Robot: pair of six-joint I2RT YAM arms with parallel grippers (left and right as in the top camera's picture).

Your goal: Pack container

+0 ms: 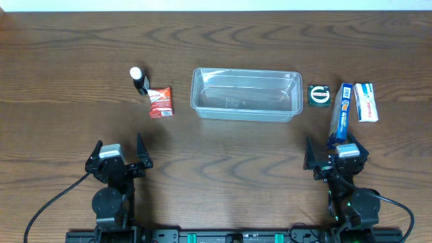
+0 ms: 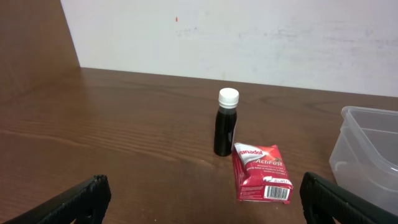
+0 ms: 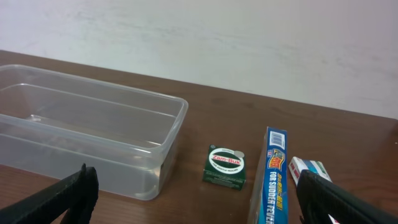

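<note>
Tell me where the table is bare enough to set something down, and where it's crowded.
Bare: the table in front of the container, the far strip behind it, and the gap between it and the red packet. Crowded: right of the container, where the green box, blue box and white box cluster.

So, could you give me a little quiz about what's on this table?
1. True or false: the clear tub is empty.
2. How many boxes lie on the right gripper's side of the tub?
3. What stands upright beside the red packet: A) a dark bottle, B) a cup, C) a spoon?

Key: 1 true; 2 three: green box, blue box, white box; 3 A.
</note>
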